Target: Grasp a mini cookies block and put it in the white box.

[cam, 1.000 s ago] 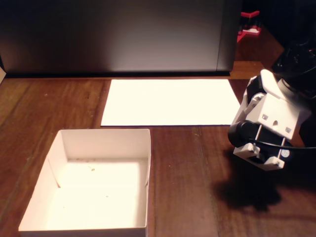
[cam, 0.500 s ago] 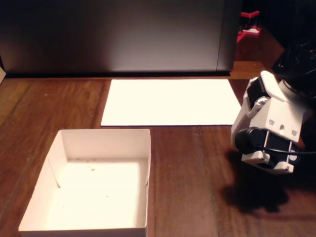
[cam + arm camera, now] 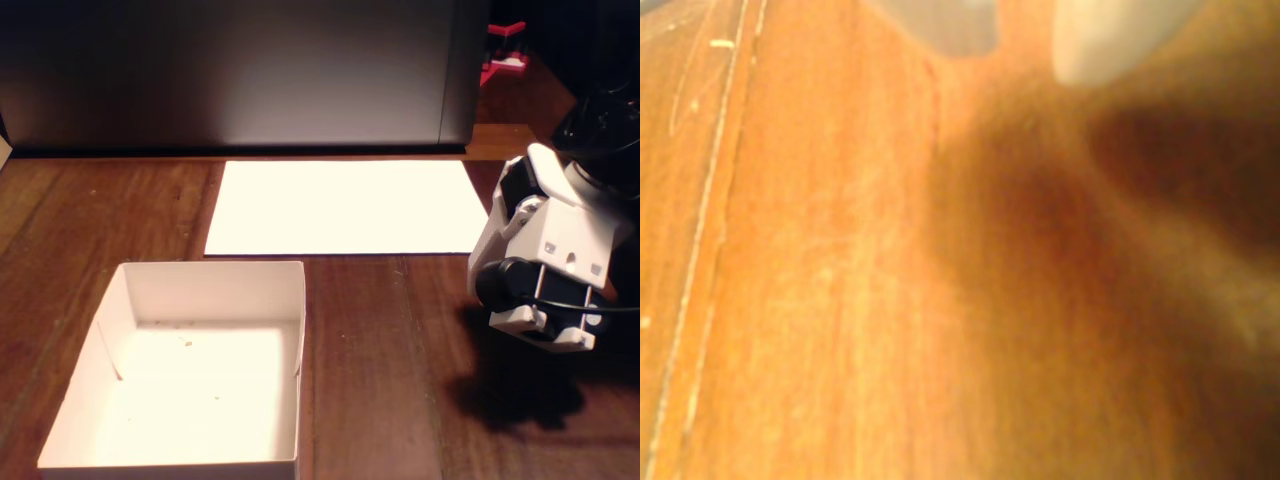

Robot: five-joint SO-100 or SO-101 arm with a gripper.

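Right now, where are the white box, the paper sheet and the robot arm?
white box [image 3: 290, 300], fixed view, on its right wall.
paper sheet [image 3: 345, 205], fixed view, on its middle.
robot arm [image 3: 560, 250], fixed view, on its white wrist housing.

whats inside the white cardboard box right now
The shallow square white cardboard box holds no cookie in the fixed view, only a few tiny dark crumbs on its floor. The strip just behind its near wall is hidden.
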